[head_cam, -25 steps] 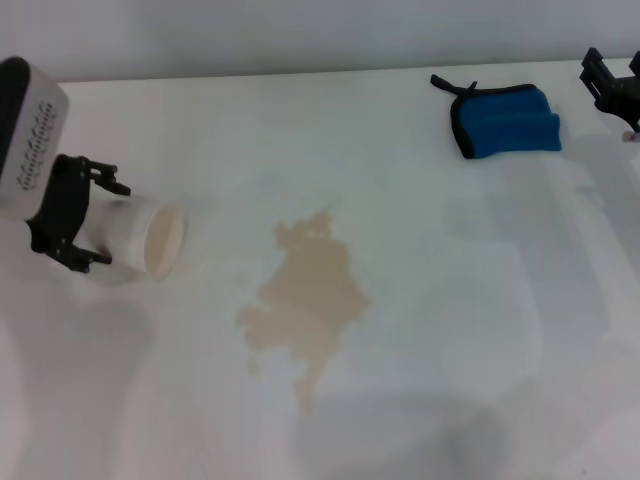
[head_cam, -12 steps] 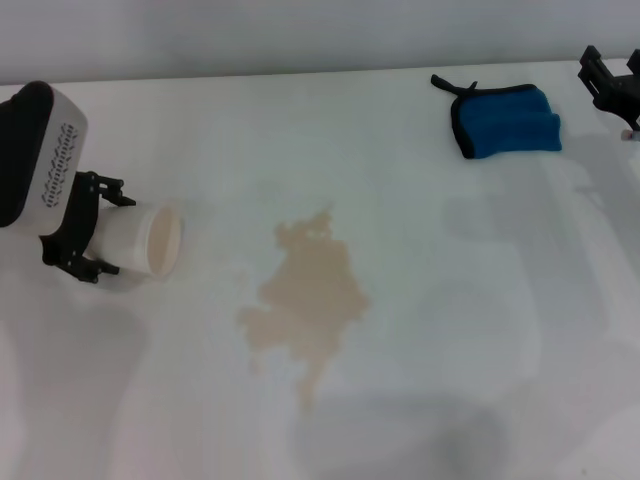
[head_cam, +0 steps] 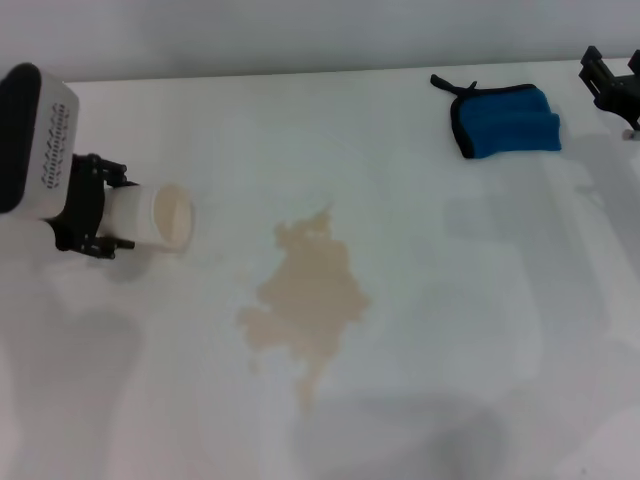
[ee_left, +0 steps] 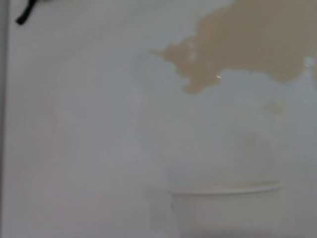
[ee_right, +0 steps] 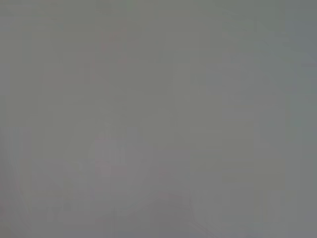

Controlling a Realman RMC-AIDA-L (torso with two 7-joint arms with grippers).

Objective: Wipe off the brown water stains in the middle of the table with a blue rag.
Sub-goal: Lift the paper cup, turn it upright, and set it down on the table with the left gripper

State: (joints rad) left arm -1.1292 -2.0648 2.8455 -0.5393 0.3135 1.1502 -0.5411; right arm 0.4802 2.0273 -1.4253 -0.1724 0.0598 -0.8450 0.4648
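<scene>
The brown water stains [head_cam: 305, 300] spread as a ragged tan puddle with a thin tail in the middle of the white table [head_cam: 450, 330]; the left wrist view shows the stains [ee_left: 247, 39] too. The blue rag [head_cam: 505, 120], folded and black-edged, lies at the far right of the table. My left gripper [head_cam: 95, 215] is at the left, closing on a white paper cup [head_cam: 165, 215] on its side, mouth toward the stains. My right gripper [head_cam: 612, 80] hangs at the far right edge just beyond the rag, its black fingers apart and empty.
The cup's rim [ee_left: 225, 191] fills the lower part of the left wrist view, and the rag's black loop tab [ee_left: 25, 15] shows at a corner. The right wrist view is plain grey.
My left gripper has shifted the cup a little farther back and toward the stains. The rag, the stains and the right gripper have stayed in place.
</scene>
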